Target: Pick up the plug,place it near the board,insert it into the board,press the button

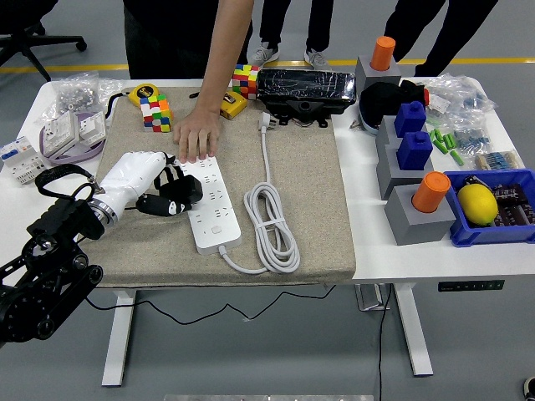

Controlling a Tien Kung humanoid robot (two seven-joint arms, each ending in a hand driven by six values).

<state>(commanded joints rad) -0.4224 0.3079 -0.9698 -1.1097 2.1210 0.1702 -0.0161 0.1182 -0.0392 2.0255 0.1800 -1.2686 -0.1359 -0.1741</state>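
Observation:
A white power strip (214, 210) lies on the beige mat, running from the mat's middle toward the near edge. My left hand (170, 193), white-backed with black fingers, is curled around a black plug (184, 194) at the strip's left edge, about halfway along it. A person's hand (198, 134) reaches in from the far side and rests flat on the strip's far end. The strip's white cable (272, 222) is coiled to its right, and its own white plug (266, 123) lies loose near the black case. My right arm is out of view.
Two colour cubes (155, 112) (245, 79), a yellow tape measure (142, 92) and a black case (305, 90) line the mat's far edge. Grey stands with orange and blue pieces (415, 150) and a blue bin with a lemon (478, 203) are at the right. Socket parts (63, 134) lie at the left.

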